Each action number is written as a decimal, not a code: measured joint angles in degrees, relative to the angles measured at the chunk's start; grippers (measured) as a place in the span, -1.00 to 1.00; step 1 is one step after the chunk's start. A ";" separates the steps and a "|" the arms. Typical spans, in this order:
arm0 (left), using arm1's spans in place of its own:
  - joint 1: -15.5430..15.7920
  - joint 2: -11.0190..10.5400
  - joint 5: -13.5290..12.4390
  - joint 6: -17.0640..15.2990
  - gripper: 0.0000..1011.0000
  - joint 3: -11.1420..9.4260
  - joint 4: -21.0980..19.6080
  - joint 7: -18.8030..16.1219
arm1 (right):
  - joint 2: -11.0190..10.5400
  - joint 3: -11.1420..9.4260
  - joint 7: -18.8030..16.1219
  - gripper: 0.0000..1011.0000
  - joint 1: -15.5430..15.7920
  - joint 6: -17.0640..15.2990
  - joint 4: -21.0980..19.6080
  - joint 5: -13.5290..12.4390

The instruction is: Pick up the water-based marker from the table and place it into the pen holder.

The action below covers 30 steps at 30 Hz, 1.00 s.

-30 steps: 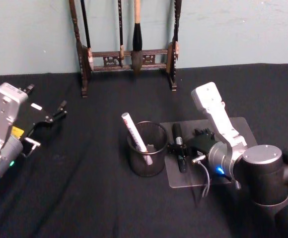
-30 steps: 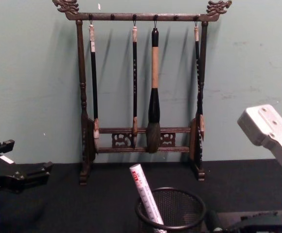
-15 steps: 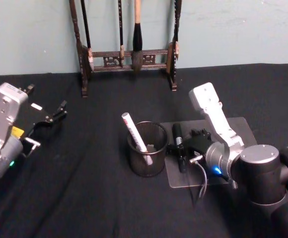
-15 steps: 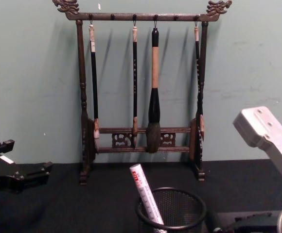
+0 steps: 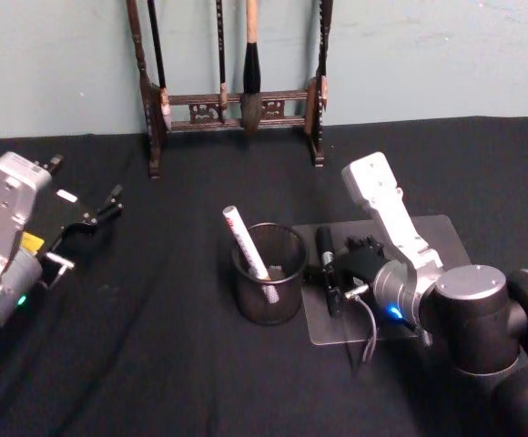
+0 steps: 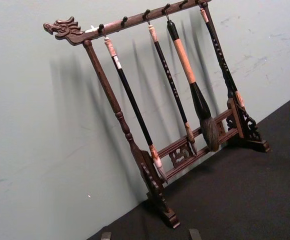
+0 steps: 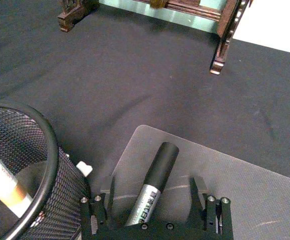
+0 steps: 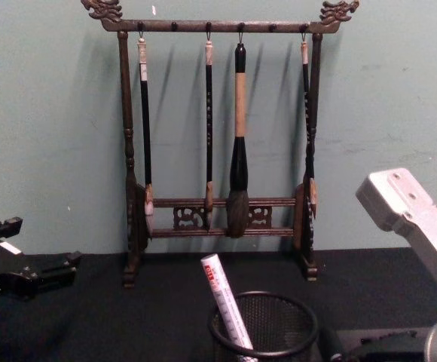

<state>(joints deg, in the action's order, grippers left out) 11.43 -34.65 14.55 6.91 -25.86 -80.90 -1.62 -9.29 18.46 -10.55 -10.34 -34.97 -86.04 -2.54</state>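
The right jaws are released, spread wide on either side of the marker (image 7: 157, 170), and we see a gap between each finger and its barrel. The marker lies flat between them, its black cap pointing away from the wrist and its silver labelled body running back under the jaws' base. It rests on a clear mat (image 7: 250, 185) that lies on the black surface (image 5: 173, 364). In the head view the right arm (image 5: 387, 205) slopes down from above the mat, so the jaws sit low over it.

Just beside the mat's edge stands the pen holder (image 5: 282, 291), a black mesh cup. The right jaws' outer finger is close to its wall. A white marker (image 5: 246, 246) leans inside it, and its top pokes out above the rim.

The left jaws are released too. Their two tips are apart, and they hang over the left side of the surface, well away from the holder and mat.

At the back of the surface, against the teal wall (image 8: 53, 113), stands the wooden brush rack (image 8: 218, 26), with brushes (image 8: 239, 151) hanging from its top bar.
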 joint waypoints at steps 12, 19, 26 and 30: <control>0.00 0.00 0.00 0.00 0.98 0.00 0.00 0.00 | 0.47 -0.73 -0.86 0.98 0.18 1.32 0.34 1.37; 0.00 0.00 0.00 0.00 0.98 0.00 0.00 0.00 | 0.47 -0.73 -0.82 0.98 0.18 1.26 0.34 1.36; 0.00 0.00 0.00 0.00 0.98 0.00 0.00 0.00 | 0.45 -0.69 -0.77 0.98 0.18 1.13 0.34 1.31; 0.00 0.00 0.00 0.00 0.98 0.00 0.00 0.00 | 0.44 -0.66 -0.75 0.98 0.18 1.06 0.33 1.25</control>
<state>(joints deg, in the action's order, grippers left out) 11.43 -34.65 14.55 6.91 -25.86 -80.90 -1.62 -8.86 17.80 -11.30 -10.15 -33.90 -85.72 -1.29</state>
